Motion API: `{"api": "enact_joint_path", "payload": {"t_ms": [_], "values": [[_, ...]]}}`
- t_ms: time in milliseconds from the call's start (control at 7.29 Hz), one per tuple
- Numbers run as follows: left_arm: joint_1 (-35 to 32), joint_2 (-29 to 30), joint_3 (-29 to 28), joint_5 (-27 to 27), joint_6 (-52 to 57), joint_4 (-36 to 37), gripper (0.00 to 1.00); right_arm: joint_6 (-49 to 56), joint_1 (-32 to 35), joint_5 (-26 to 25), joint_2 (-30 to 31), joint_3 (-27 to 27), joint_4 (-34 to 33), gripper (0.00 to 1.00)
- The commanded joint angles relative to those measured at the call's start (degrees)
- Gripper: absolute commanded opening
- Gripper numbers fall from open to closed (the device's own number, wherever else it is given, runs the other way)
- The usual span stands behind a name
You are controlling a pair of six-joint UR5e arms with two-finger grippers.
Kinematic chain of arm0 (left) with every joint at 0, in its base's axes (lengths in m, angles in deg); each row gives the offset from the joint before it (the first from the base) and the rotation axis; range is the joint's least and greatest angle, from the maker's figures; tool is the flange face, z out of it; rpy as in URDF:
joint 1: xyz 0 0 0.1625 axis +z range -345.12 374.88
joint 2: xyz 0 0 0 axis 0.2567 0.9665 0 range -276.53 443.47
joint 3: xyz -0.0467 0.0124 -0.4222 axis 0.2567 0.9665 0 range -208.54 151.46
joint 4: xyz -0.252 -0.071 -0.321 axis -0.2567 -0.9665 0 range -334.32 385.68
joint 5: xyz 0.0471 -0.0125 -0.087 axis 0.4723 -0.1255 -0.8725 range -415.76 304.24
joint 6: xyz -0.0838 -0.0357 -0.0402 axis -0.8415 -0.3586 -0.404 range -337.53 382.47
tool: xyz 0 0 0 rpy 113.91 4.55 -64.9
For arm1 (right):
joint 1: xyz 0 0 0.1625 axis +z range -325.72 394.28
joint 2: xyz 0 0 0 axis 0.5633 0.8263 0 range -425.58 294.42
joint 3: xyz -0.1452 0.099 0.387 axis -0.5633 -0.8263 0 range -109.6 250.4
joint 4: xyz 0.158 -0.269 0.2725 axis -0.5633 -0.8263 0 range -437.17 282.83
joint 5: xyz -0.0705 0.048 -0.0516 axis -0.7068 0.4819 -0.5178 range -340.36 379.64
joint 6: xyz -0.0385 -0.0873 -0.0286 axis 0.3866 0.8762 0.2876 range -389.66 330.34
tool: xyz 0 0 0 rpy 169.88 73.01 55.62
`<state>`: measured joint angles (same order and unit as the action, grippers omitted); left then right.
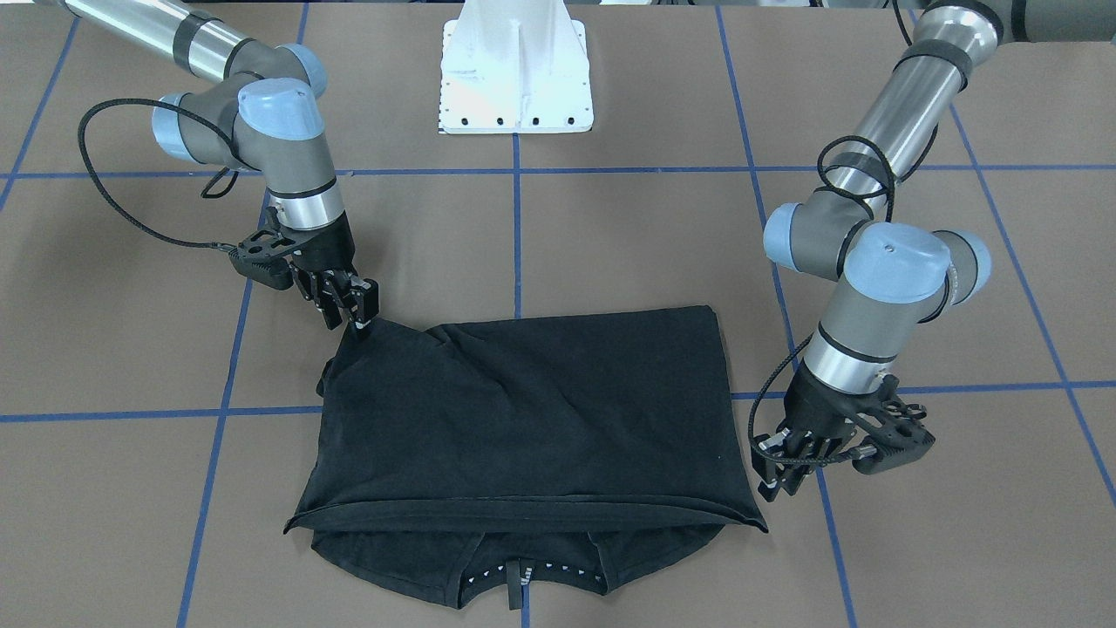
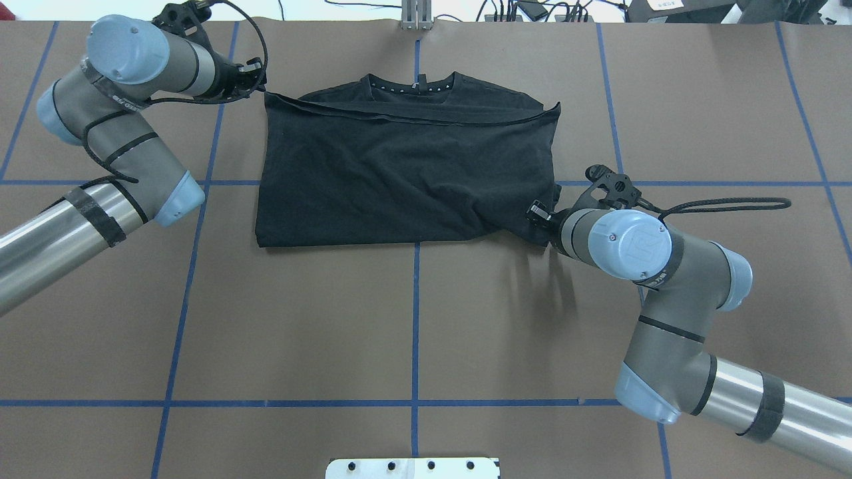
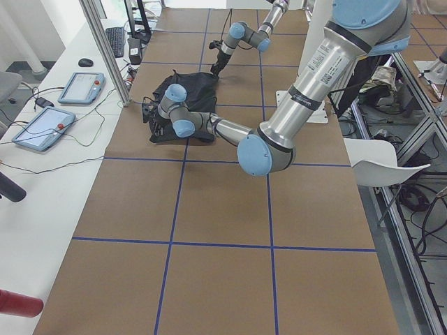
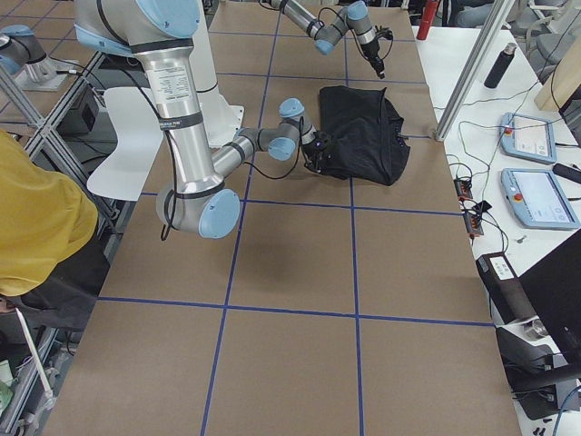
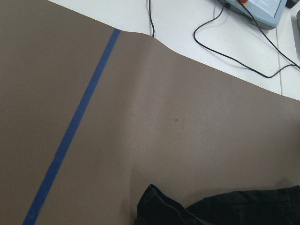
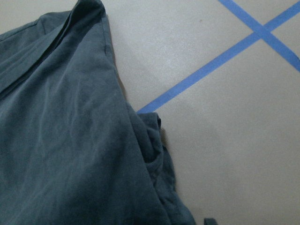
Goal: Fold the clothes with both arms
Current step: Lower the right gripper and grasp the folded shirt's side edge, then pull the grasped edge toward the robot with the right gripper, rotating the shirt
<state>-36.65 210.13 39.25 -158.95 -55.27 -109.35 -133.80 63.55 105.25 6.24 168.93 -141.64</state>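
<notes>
Shirt: black short-sleeved cotton T-shirt (image 1: 540,410), folded hem towards collar, is laid on the brown paper-covered table (image 1: 628,244). Its long axis runs from one gripper to the other.
Right gripper (image 1: 353,318): open around a shirt corner, which is drawn up in a peak to its tips.
Left gripper (image 1: 779,487): slightly parted and empty. The opposite diagonal corner lies just beside it, untouched.
Nearer arm: the right, judged.

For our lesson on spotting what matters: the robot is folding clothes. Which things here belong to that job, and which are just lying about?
Job: black T-shirt; right gripper, open at its corner; left gripper.
Lying about: white base mount; teach pendants; keyboard; mouse; black bottle.
</notes>
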Motion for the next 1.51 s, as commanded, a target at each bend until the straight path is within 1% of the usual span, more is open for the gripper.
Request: {"api": "enact_joint_path", "payload": {"t_ms": [0,137,274,411,685,823,1097,1234,1371], "values": [[0.0,0.1,0.0,0.5,0.0,0.0,0.40,-0.5,0.0,-0.2,0.3,0.1,0.9,0.52],[0.0,0.1,0.0,0.6,0.0,0.1,0.40,-0.5,0.0,-0.2,0.4,-0.2,0.9,0.27],[0.0,0.1,0.0,0.6,0.0,0.1,0.41,-1.8,0.0,-0.2,0.5,-0.2,0.9,0.00],[0.0,0.2,0.0,0.6,0.0,0.1,0.41,-2.7,0.0,-0.5,0.6,0.4,0.9,0.00],[0.2,0.2,0.0,0.6,-0.1,0.1,0.41,-2.9,-0.4,-0.5,3.8,4.0,0.9,0.00],[0.2,0.3,0.1,0.6,-0.1,0.1,0.41,-2.5,-0.4,-0.3,7.1,7.3,1.0,0.00],[0.2,0.3,0.1,0.5,-0.2,0.1,0.41,0.5,-0.8,1.7,15.6,16.2,1.4,0.00],[0.1,0.3,0.2,0.4,-0.2,0.2,0.41,0.3,-3.0,2.8,17.0,20.3,0.9,0.00],[0.2,0.4,0.2,0.4,-0.4,0.2,0.41,0.0,-5.9,5.2,17.7,22.6,0.9,0.00]]}}
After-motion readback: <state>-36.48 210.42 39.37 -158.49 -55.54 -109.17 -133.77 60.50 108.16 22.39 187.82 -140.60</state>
